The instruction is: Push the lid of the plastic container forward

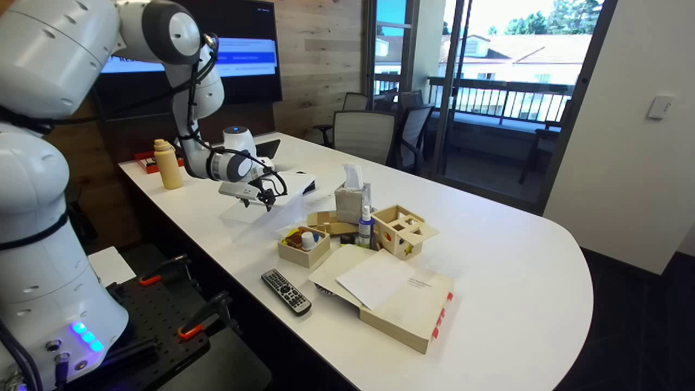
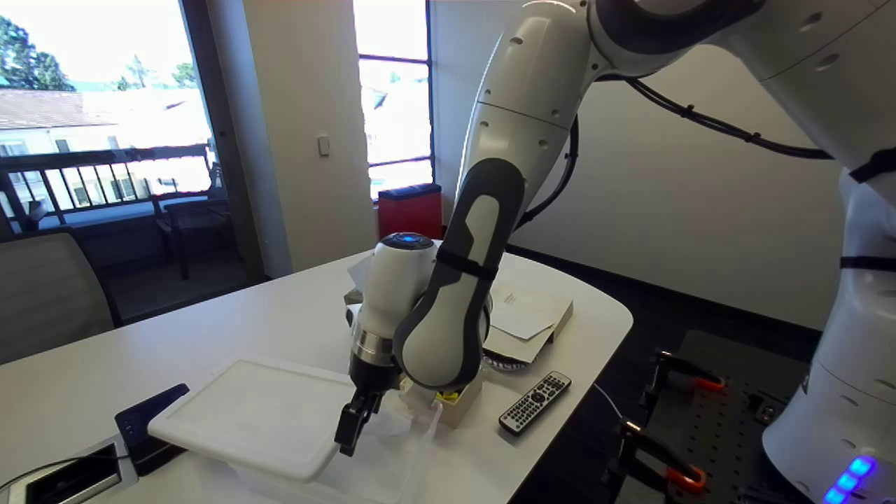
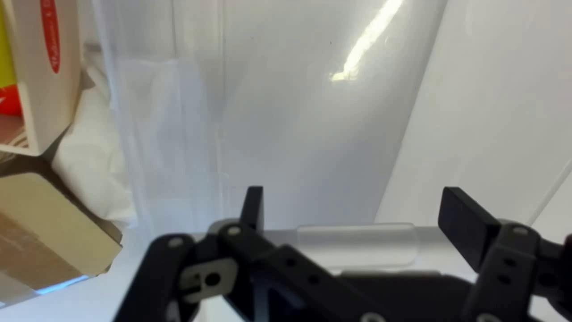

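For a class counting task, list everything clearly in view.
table: 1, white, centre
container: 1, clear, table
lid: 1, whitish, partly over container
remote: 1, grey, table
book: 1, cream, table
sheet: 1, white, on book
open box: 1, beige, near container
shape sorter: 1, tan, near book
spray: 1, blue-white, near book
tissue box: 1, grey, near spray
cardboard: 1, brown, near spray
bottle: 1, yellowish, table
chairs: several, grey, beyond table
screen: 1, black, background
clamps: 2, black-orange, beside table
arm: 1, white, above table
jaws: 2, black, open above container
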You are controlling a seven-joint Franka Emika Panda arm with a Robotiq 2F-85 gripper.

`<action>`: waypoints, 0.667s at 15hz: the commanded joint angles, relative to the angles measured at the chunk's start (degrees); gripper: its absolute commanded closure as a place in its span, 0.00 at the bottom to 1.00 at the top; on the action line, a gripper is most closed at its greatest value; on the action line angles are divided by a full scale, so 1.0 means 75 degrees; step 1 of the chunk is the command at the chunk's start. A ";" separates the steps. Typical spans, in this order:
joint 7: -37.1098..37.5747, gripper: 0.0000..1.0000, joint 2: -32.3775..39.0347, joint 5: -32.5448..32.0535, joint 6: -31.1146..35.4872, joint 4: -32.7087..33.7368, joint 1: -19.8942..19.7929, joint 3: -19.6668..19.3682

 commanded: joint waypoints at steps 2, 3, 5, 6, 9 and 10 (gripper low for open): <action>-0.0089 0.00 0.0326 -0.0107 0.0272 0.0408 0.0120 -0.0154; -0.0089 0.00 0.0370 -0.0105 0.0290 0.0466 0.0125 -0.0160; -0.0090 0.00 0.0484 -0.0104 0.0347 0.0603 0.0138 -0.0182; -0.0094 0.00 0.0550 -0.0101 0.0370 0.0677 0.0131 -0.0172; -0.0102 0.00 0.0722 -0.0100 0.0408 0.0880 0.0142 -0.0167; -0.0115 0.00 0.0762 -0.0105 0.0400 0.0932 0.0127 -0.0150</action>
